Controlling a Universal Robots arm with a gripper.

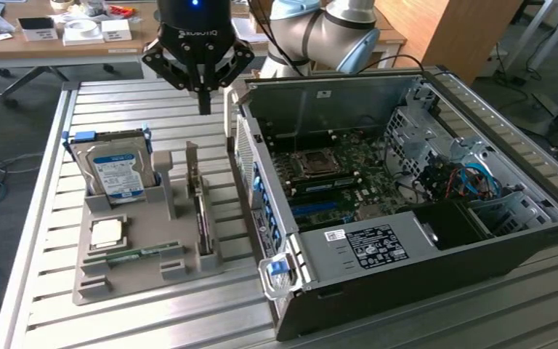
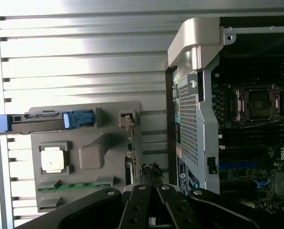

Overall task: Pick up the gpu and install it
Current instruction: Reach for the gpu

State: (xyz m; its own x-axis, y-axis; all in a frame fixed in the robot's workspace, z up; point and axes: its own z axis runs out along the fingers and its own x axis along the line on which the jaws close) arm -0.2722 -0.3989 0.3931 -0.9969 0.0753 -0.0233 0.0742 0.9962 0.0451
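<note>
Grey tray [image 1: 124,282], gpu [image 1: 200,218] upright beside hard drive [image 1: 114,173], open case [image 1: 405,273] alongside

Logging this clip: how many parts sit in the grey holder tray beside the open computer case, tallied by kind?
silver hard drive with blue-white label: 1
square silvery processor chip: 1
narrow green memory stick: 1
thin dark gpu card standing on edge: 1
Total: 4

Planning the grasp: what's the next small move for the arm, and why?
Probably open the fingers: the gripper hangs shut above the table, near the thin dark gpu card, which stands on edge in the grey plastic tray, not yet gripped.
</note>
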